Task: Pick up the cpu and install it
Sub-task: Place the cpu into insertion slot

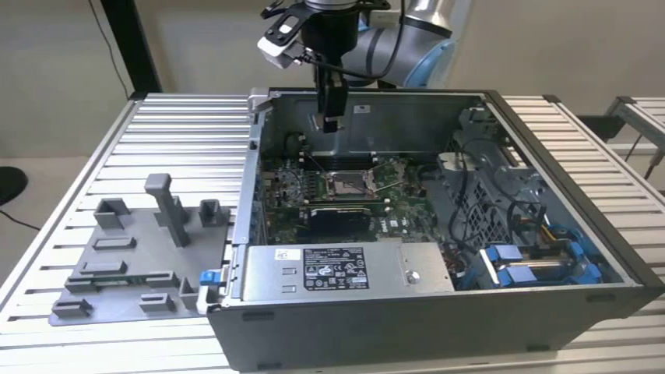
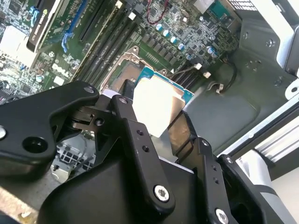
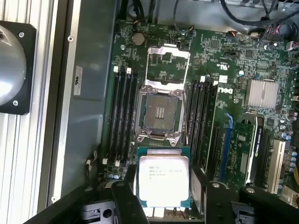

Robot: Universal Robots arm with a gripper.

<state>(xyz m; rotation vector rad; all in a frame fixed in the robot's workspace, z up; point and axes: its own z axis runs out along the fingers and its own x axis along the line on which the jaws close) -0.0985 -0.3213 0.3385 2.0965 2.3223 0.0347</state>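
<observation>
The cpu (image 3: 163, 179) is a small flat square chip with a pale, matt silver-white metal top on a blue-green carrier edge. The fingers (image 3: 122, 201), black angular links with visible screw heads, are clamping it on two opposite edges. The gripper (image 2: 156, 114) is holding it in the air above the green motherboard (image 3: 219, 84).

In the first wrist view the cpu is appearing just beside the socket (image 3: 161, 114), not over it. The socket is a square bright-metal frame around a dark contact field. Its load plate (image 3: 168, 65) is lying folded open on the side away from the cpu. Long black memory slots (image 3: 124, 116) are flanking the socket on both sides.

In the exterior view the arm (image 1: 390, 47) is reaching in from above the rear wall of the open computer case (image 1: 416, 327). The gripper is pointing straight down, with the fingers hanging vertical well above the board.

The case is grey sheet metal, lying on its side on the ribbed aluminium table (image 1: 156, 140). Its four walls are enclosing the board. Open room is showing directly above the socket. A power supply (image 1: 343, 269) is sitting along the near wall, and black cables (image 1: 488, 195) are bundling toward the exterior view's right. A grey plastic fixture tray (image 1: 135, 257) is lying on the table just beside the case, on the exterior view's left.
</observation>
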